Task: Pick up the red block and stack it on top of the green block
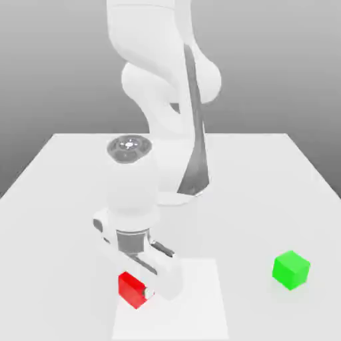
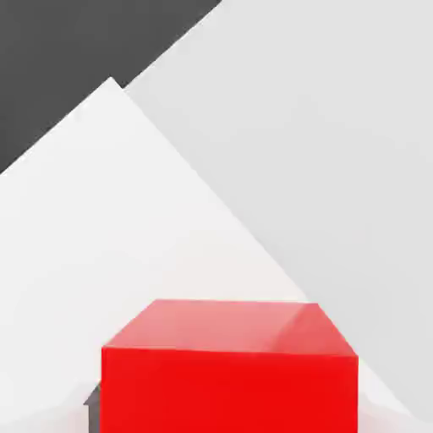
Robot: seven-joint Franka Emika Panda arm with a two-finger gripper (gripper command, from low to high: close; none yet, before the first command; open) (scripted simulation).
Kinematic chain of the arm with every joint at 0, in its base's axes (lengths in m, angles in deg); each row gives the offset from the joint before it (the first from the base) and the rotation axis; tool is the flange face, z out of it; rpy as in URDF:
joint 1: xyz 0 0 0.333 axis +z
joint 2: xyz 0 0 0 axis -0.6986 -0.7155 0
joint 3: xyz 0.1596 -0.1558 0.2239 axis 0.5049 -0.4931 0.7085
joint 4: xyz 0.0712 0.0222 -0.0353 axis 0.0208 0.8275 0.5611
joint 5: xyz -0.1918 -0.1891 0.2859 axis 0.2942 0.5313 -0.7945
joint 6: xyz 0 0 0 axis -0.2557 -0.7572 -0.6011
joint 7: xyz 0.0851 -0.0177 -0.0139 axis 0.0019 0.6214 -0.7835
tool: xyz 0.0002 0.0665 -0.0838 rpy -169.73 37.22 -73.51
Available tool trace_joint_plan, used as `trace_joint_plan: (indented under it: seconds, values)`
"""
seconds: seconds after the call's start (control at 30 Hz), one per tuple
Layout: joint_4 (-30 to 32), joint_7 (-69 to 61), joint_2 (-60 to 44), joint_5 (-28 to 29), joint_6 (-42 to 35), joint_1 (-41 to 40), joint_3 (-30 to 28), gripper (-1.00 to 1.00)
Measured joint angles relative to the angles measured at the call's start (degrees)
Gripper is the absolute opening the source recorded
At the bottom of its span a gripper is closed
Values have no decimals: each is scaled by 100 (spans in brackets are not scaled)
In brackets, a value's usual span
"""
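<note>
- My fingers (image 1: pixel 148 292) are closed on the red block (image 1: pixel 135 291), one pad against its side toward the exterior view's right; I take that as a grasp.
- The red block sits low beneath my hand (image 1: pixel 133 250), at the edge of the pale square (image 1: pixel 193 306) on the desk (image 1: pixel 60 220). I can't tell whether its underside touches.
- The green block (image 1: pixel 291 270) rests on the desk, well apart from the red block, toward the exterior view's right, with nothing stacked on it.
- I judge the step in hand to be securing the grip, just at the start of the lift; the carry and the stacking remain.
- Next I need to raise the red block straight up, higher than the green block's top, before I travel across.
- Then I should line the red block up squarely over the green one, lower it gently and let go only once it is supported.
</note>
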Motion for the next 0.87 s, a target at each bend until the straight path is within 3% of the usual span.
trace_joint_plan:
  seconds: [0.13,0.53,0.57,0.77,0.8,0.87]
  values:
    - [109,-112,754,-161,-648,7,104,-100]
    - [-135,542,1269,-270,-1402,2880,1682,-100]
    - [-152,624,1187,-195,-1339,3199,1668,-100]
    - [-213,1196,247,558,-509,3199,1165,-100]
    - [-215,1247,157,629,-427,3225,1125,100]
    - [-215,1247,157,629,-427,3225,1125,100]
